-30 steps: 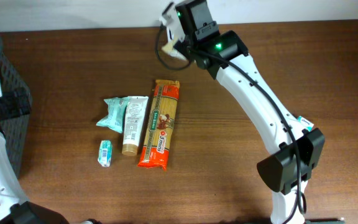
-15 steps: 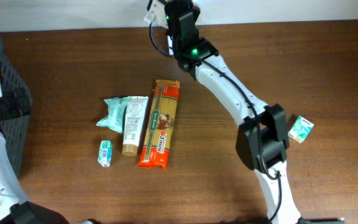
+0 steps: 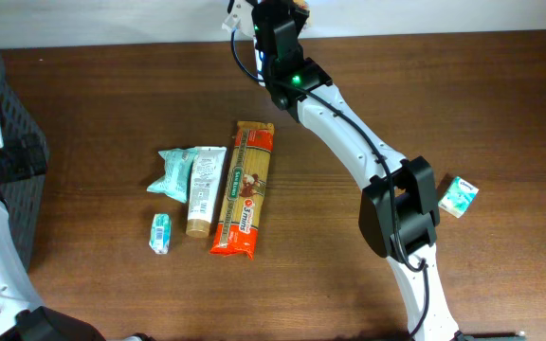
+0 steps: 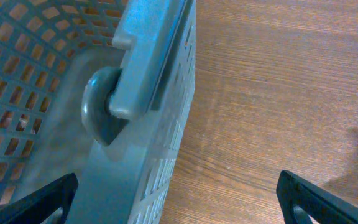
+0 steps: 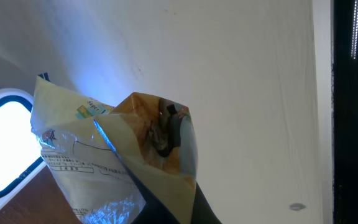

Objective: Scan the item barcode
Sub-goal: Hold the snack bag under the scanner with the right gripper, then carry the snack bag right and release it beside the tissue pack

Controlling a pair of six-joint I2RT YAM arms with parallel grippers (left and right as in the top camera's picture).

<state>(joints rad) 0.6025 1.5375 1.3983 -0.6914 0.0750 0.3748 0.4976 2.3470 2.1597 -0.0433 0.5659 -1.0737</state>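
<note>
The scanning step is judged to be in hand: a crinkled yellow packet (image 5: 114,155) is pinched by the right gripper (image 5: 176,180), whose fingers are pressed together on it. The packet is held up just beside the white scanner (image 5: 2,140), which is lit blue. For the next move, the packet would need to be carried away from the scanner and laid down on the right of the table. The left gripper (image 4: 179,205) is spread wide, with nothing held, beside the grey basket (image 4: 166,155). Nothing is seen in the part of its interior that is shown. A pasta pack (image 3: 244,189) and a tube (image 3: 202,189) are seen lying mid-table.
</note>
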